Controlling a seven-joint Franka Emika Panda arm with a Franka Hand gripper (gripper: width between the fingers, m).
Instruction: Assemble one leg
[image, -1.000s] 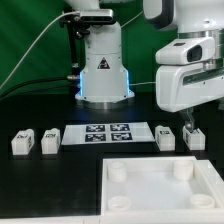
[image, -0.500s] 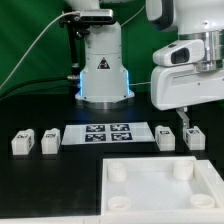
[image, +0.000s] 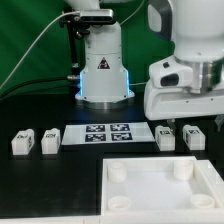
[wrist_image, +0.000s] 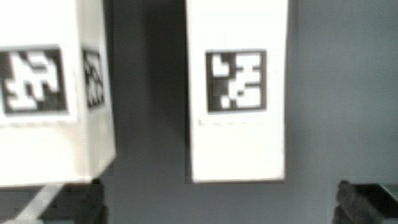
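The leg (image: 195, 137) lay flat on the table, past the marker board (image: 105, 133) at the exterior view's right end, tag facing up. A second leg (image: 166, 137) lay between it and the board, just beside both and parted from the leg by only a narrow gap. In the wrist view the leg (wrist_image: 240, 95) filled the middle, with the second leg (wrist_image: 45, 95) close alongside.

The gripper (image: 192, 122) hung just above this pair, released, jaws spread wide and nothing between them. The wrist view showed the gripper (wrist_image: 210, 205) with one finger (wrist_image: 54, 205) lined up with the second leg rather than with the gap.

That looked like the main risk. If the arm went down from here, that finger would likely land on the second leg, or the jaws would close round both blocks at once. Either could knock the second leg, shove it against the board, or give a skewed hold on the leg. A small shift away from the board looked needed first.

Two more legs (image: 34, 142) lay beyond the board's far end, well apart from the gripper. The top (image: 165, 205) lay nearer the camera than the board, sockets empty.
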